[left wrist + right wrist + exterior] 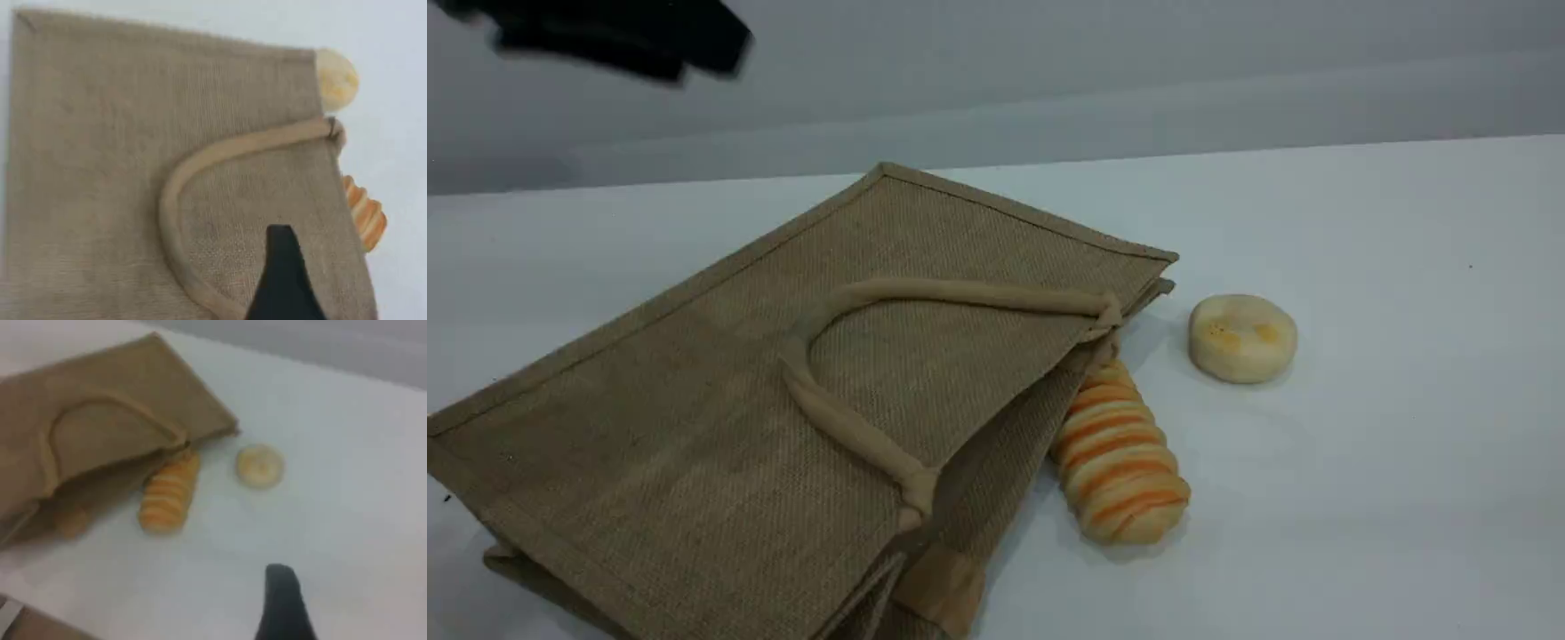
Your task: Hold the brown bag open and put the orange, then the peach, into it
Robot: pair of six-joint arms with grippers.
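now the brown bag [720,400] is lying flat at the near left, mouth facing right; orange and peach are not seen. both grippers are held wide and empty. the striped loaf [1120,462] at the mouth could be knocked.

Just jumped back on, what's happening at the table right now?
Neither arm is holding anything. The brown bag lies flat on the table, its mouth facing a striped bread loaf and a round cake. The left gripper hovers above the bag's handle. No orange or peach shows in any view.
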